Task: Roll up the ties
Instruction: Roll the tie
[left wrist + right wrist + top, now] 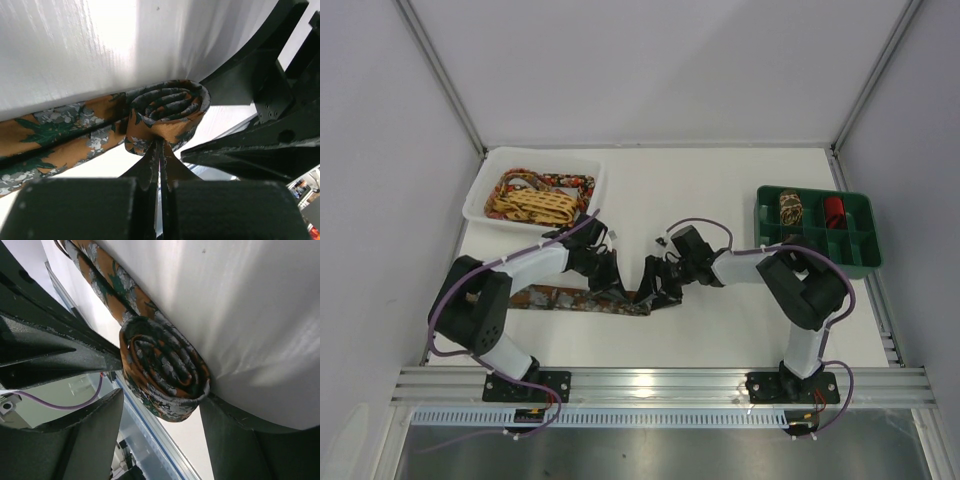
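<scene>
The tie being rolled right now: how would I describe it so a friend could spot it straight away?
On the white table, near its front edge and left of the middle, the tie lies as a long flat strip with its right end wound into a small coil. It is orange-brown with green leaves, and it is the only one lying outside the white tray and the green bin.

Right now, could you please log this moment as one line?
brown-orange tie: partly coiled | left gripper: pinching coil | right gripper: flanking coil | green bin: two rolled ties
</scene>
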{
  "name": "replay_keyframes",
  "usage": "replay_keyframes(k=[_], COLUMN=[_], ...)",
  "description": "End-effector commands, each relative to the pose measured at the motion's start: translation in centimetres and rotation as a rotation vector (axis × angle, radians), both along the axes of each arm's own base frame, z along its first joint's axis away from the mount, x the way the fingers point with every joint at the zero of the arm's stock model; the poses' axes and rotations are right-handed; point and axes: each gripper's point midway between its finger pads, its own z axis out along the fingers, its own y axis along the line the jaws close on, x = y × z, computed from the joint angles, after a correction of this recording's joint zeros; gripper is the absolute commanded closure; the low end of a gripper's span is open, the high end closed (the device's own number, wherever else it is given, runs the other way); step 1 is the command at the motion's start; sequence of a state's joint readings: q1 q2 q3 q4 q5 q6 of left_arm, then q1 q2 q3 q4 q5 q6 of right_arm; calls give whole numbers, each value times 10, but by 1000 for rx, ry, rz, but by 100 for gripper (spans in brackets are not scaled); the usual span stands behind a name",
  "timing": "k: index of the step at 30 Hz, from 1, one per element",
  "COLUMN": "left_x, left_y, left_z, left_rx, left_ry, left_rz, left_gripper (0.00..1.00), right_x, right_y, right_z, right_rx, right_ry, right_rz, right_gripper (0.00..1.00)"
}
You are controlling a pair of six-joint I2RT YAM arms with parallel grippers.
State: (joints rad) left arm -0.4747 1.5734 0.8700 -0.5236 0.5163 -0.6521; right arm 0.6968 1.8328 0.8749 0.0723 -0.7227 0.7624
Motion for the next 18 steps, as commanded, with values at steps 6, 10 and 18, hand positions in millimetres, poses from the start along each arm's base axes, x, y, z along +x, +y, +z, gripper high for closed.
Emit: replay_keyframes(k=[6,10,18], left_x=[2,0,-7], left_y=[8,9,-22], left_z=[-14,-18,-19], left_rx=[34,37,35], left_ry=[-28,-20,-18], left_rz=[-5,-6,-67], left_gripper=[100,100,100], right_x=[5,3,-4], right_y=[6,4,-16], right_z=[-14,-13,0], right_rx=[-32,-36,-80], right_ry=[5,33,62], right_rz=[-35,-52,-65], right_gripper=[37,46,74])
